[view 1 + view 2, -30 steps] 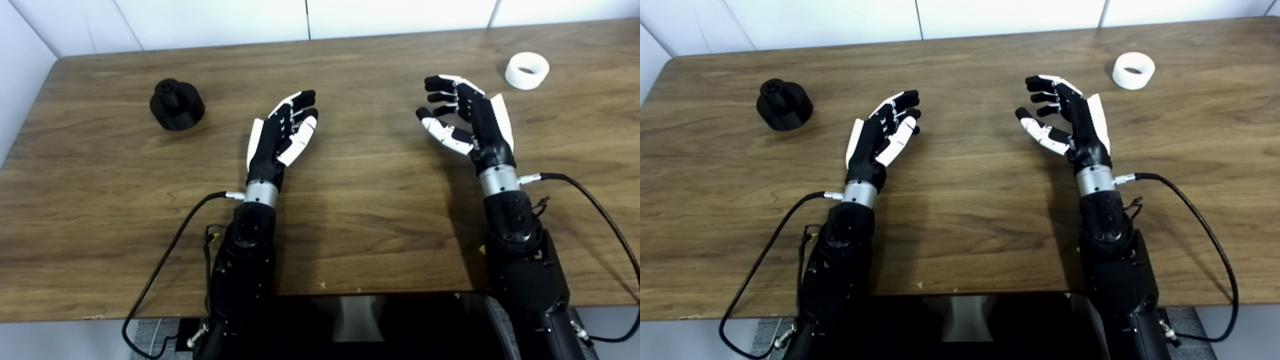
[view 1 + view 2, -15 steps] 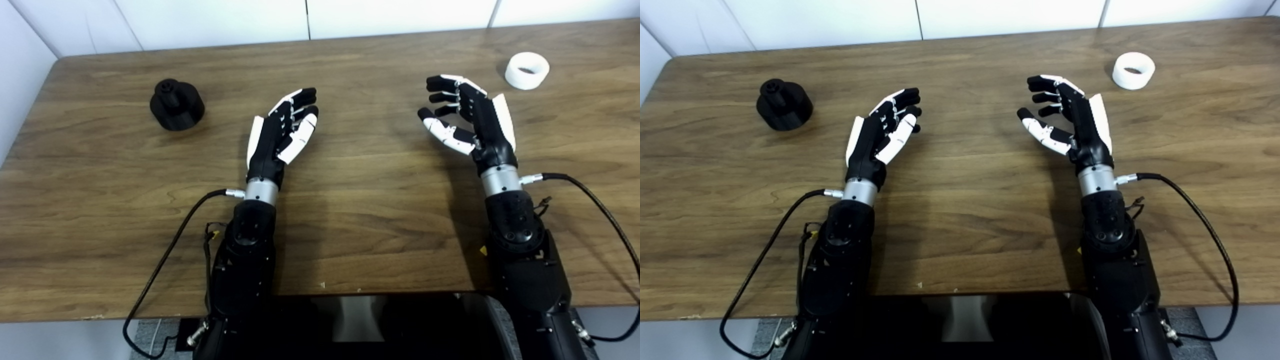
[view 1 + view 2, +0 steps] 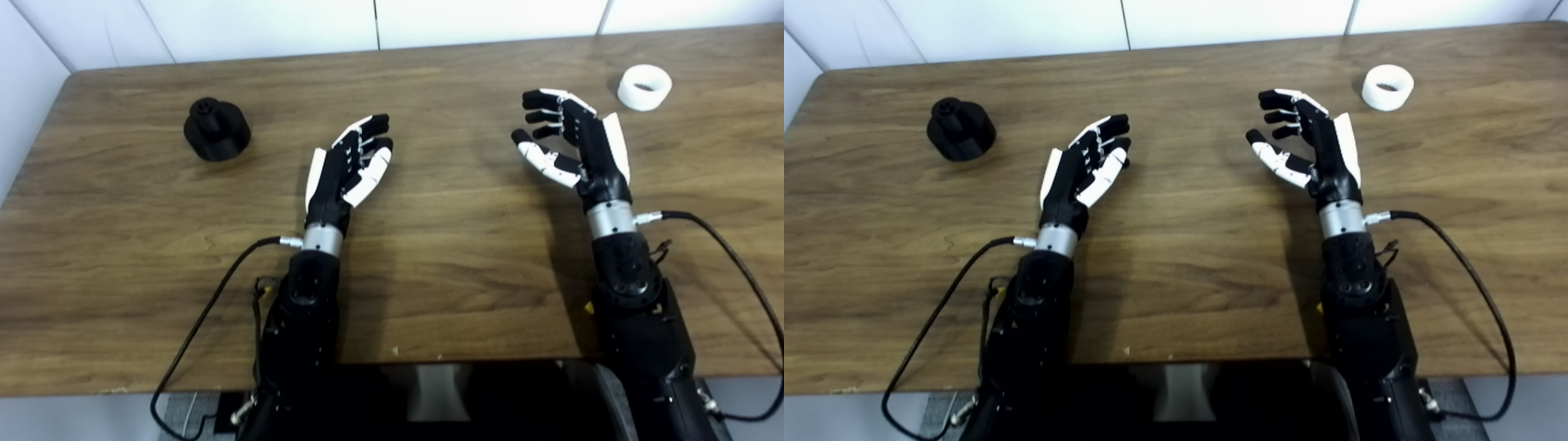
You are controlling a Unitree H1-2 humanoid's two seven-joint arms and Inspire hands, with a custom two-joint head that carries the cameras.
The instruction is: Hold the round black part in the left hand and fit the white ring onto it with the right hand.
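The round black part (image 3: 217,129), a disc with a small hub on top, stands on the wooden table (image 3: 441,245) at the far left. The white ring (image 3: 644,87) lies at the far right. My left hand (image 3: 350,166) is open and empty over the middle of the table, well right of the black part. My right hand (image 3: 576,141) is open and empty, fingers a little curled, below and left of the ring. Both show in the right eye view too: left hand (image 3: 1085,170), right hand (image 3: 1311,142).
A black cable (image 3: 202,318) runs from the left wrist over the table's front edge. Another cable (image 3: 735,257) loops from the right wrist. White wall panels stand behind the table. A dark robot body part (image 3: 441,398) sits below the front edge.
My left hand has hardly moved. My right hand has hardly moved. The black part and the ring lie where they were.
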